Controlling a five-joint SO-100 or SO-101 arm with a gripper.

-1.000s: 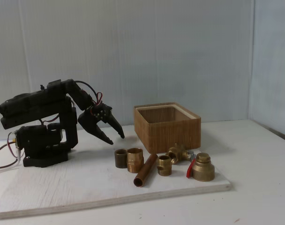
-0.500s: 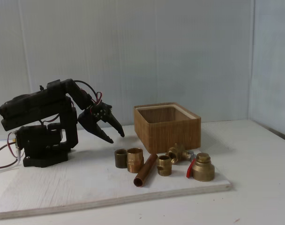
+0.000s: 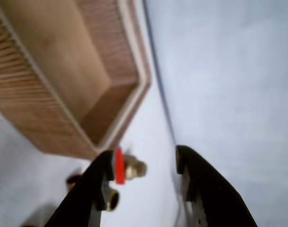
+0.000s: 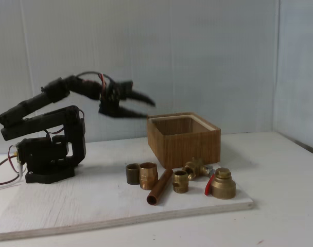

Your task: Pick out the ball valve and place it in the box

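The ball valve (image 4: 194,168) lies on the white board in front of the box, its thin red lever (image 4: 209,184) leaning by a larger brass cap. In the wrist view the valve (image 3: 134,168) shows blurred beside my left finger (image 3: 89,196), its red lever (image 3: 119,166) at that finger's tip. The box (image 4: 185,146) is square, ribbed light-brown wood with a pale rim, and its inside (image 3: 63,66) holds nothing. My gripper (image 4: 149,109) hangs open in the air, left of the box and level with its rim. In the wrist view the gripper (image 3: 144,155) holds nothing.
Two short brass sleeves (image 4: 132,173) (image 4: 149,175), a copper tube (image 4: 159,186), a small brass fitting (image 4: 180,181) and a stepped brass cap (image 4: 223,183) lie in a row on the white board (image 4: 84,208). The arm's base (image 4: 48,157) stands at the left.
The arm has lifted the gripper from low over the board to well above it and swung it toward the box. The jaws stay open. The fittings have not moved.
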